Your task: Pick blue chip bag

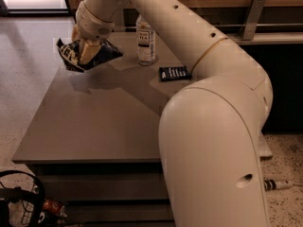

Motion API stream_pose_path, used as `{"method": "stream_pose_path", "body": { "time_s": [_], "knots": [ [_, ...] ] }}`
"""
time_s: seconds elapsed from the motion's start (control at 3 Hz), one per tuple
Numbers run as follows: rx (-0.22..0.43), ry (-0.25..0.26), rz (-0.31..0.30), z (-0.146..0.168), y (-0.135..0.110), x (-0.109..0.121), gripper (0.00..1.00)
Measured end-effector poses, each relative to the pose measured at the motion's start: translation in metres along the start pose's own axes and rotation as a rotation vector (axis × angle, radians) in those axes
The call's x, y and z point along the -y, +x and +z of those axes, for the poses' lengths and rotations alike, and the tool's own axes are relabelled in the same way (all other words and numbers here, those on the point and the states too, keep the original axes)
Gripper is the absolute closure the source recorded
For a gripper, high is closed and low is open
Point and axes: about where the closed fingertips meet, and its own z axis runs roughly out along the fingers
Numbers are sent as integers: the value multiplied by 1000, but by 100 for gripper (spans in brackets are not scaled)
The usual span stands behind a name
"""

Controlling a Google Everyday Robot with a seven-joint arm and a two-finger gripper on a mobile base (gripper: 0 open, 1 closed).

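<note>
One grey rectangular worktop (94, 126), matt-surfaced, is set over a speckled floor and fills the middle of the scene from the near left to the far right.

One white robot arm (213, 126), made of thick rounded segments, is seen rising from the near right. It bends at a large joint and reaches across the worktop toward the far left corner.

One end effector (86, 51) is carried at the tip of the arm, over the far left part of the worktop. It is closed on the blue chip bag, and one pale finger (88, 50) is seen pressed across the front of the bag.

One blue chip bag (106, 55), crumpled dark navy foil with white and pale print, is held in the end effector. It is kept clear of the worktop surface, tilted, with one end jutting left and the other right of the finger. Its shadow is cast on the worktop just below it.

One clear bottle (146, 44) with a white label is stood upright on the far part of the worktop, to the right of the bag and apart from it.

One small flat dark bar wrapper (174, 73) with white lettering is laid on the worktop, near and to the right of the bottle, close beside the arm.

One metal bracket (251, 15) is mounted at a slant on the far right.

One loop of black cable (23, 197) is noted on the floor at the near left.

One white plug (277, 185) is noted on the floor at the near right.
</note>
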Motion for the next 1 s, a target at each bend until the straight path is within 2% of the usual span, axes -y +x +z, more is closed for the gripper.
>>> {"method": "stream_pose_path", "body": {
  "time_s": [0.67,1.0],
  "knots": [
    [99,124,-101,-37,-1,4,100],
    [118,147,-130,-44,-2,3,100]
  ]
}}
